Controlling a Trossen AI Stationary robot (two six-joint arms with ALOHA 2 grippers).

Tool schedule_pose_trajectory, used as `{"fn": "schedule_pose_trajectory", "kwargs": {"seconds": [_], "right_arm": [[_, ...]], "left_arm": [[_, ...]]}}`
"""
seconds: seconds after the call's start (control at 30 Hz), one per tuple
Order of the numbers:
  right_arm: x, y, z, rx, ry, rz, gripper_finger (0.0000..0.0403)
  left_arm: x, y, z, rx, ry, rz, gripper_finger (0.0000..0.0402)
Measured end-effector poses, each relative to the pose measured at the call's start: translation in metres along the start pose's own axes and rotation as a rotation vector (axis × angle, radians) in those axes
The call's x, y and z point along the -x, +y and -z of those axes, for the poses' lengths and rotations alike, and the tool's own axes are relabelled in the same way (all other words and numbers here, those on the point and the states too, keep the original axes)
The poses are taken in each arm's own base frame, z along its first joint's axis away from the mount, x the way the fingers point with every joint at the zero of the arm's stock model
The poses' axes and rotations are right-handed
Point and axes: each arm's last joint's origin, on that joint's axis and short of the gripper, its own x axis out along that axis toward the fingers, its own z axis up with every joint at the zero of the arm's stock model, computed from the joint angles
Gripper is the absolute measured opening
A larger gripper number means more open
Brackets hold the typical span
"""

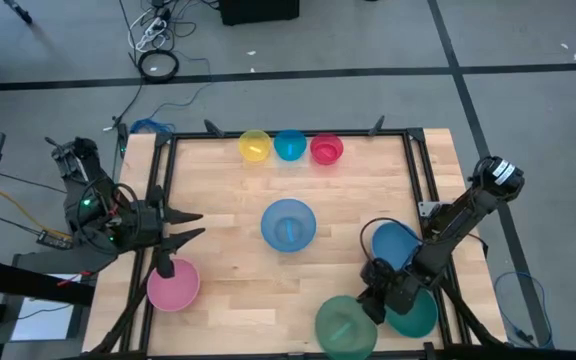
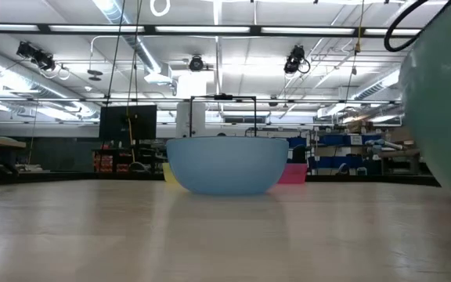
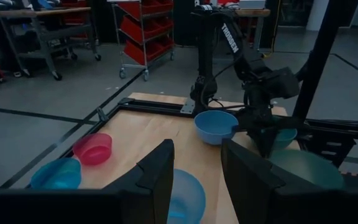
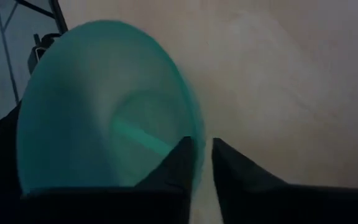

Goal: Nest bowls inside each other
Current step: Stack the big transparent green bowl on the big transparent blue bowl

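Observation:
The green bowl (image 1: pixel 345 323) sits near the table's front edge, beside the teal bowl (image 1: pixel 415 314) and in front of the blue bowl (image 1: pixel 395 243). My right gripper (image 1: pixel 373 300) is shut on the green bowl's (image 4: pixel 98 106) right rim. The light blue bowl (image 1: pixel 288 223) stands mid-table, base down (image 2: pixel 227 164). The pink bowl (image 1: pixel 173 283) rests at the near left. My left gripper (image 1: pixel 183 228) hovers open above the table's left side, just beyond the pink bowl. Small yellow (image 1: pixel 255 145), blue (image 1: pixel 289 145) and magenta-red (image 1: pixel 326 149) bowls line the far edge. My right gripper (image 4: pixel 204 146) pinches the green bowl's rim (image 4: pixel 193 127) on the side toward the teal bowl. One finger (image 4: pixel 176 165) is inside the bowl and the other (image 4: pixel 235 165) outside. The fingers slant down from the table's far right. No lift off the table shows.
A black frame (image 1: pixel 408 160) runs along the table's left, far and right sides. In the left wrist view the right arm (image 3: pixel 241 56) stands over the blue bowl (image 3: pixel 216 126). Bare wood lies between the light blue bowl and the green one.

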Motion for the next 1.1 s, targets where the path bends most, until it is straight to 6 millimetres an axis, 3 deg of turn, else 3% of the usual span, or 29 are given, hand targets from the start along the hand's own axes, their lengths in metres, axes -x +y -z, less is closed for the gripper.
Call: {"fn": "schedule_pose_trajectory", "kwargs": {"seconds": [0.17,0.63,1.1], "right_arm": [[-0.003,-0.003,-0.012,0.036,-0.019,0.015,0.0003],[-0.013,-0.007,-0.063,0.16,-0.16,-0.004,0.0],[0.02,0.044,-0.112,0.353,-0.201,0.038,0.0001]], "left_arm": [[0.0,0.0,0.0,0.0,0.0,0.0,0.0142],[0.0,0.0,0.0,0.007,0.0,0.0,0.0142],[0.0,0.0,0.0,0.009,0.001,-0.001,0.0142]]}}
